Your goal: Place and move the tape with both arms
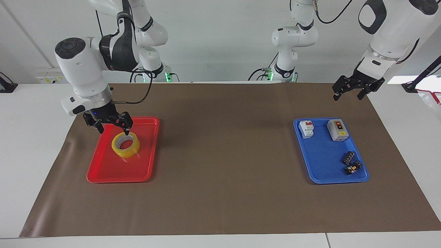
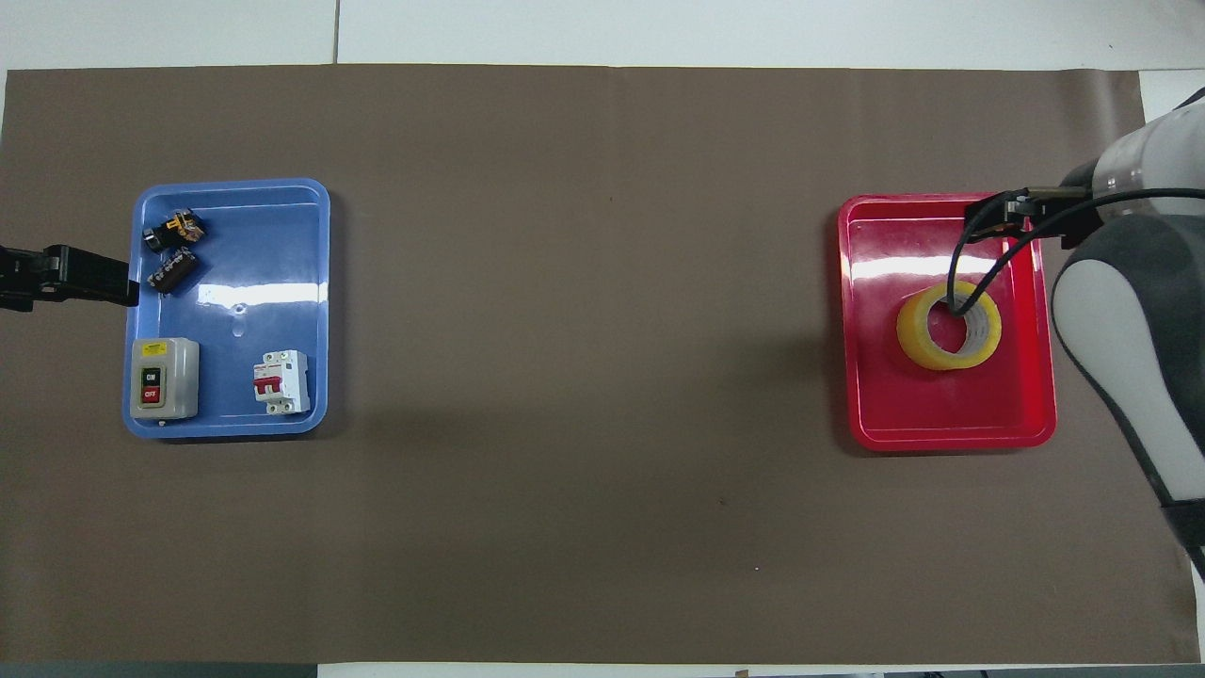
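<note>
Right gripper (image 1: 112,126): raised well above the red tray (image 1: 103,172), toward its edge farthest from the robots; jaws spread wide, holding nothing.
Tape (image 1: 125,144): lying flat in the red tray, toward the right arm's end of the bench, free of any grip.
Left gripper (image 1: 350,91): waiting, jaws apart and empty, above the bench's corner near the blue tray (image 1: 320,172).
Progress: placement appears complete; the right gripper is moving away.

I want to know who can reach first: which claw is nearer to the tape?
Right. The right claw is open well above the red tray; the left claw waits beside the blue tray.
</note>
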You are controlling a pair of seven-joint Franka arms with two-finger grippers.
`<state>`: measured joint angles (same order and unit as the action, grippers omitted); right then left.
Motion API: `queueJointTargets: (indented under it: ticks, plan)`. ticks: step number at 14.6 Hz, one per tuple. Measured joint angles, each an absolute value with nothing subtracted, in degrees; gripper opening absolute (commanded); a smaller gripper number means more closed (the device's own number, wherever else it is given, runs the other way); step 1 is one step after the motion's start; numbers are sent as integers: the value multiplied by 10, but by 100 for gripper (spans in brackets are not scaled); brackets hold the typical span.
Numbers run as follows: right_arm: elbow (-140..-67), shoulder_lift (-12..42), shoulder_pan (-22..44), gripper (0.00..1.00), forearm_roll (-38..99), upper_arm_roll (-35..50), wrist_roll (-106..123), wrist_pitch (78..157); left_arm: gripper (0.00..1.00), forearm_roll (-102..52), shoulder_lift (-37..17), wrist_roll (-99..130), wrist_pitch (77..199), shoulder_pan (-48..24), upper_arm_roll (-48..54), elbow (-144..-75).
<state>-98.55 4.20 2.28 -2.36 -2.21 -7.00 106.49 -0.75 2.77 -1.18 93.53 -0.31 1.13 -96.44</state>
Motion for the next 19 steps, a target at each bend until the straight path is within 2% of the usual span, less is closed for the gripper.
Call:
queueJointTargets:
  ticks: [3, 6, 8, 19]
  plan:
    - [-933, 4, 9, 100, -24, -29, -70, 947, 100, -8, 28, -12, 935, -3, 11, -964]
    - [-917, -29, 3, 100, -24, -32, -70, 882, 100, -8, 28, -12, 935, -3, 11, -964]
    - [-890, -32, 4, 100, -24, -31, -70, 849, 100, -8, 28, -12, 935, -3, 11, -964]
    - [-873, -24, 14, 100, -23, -6, -70, 823, 100, -8, 28, -12, 935, -3, 11, -964]
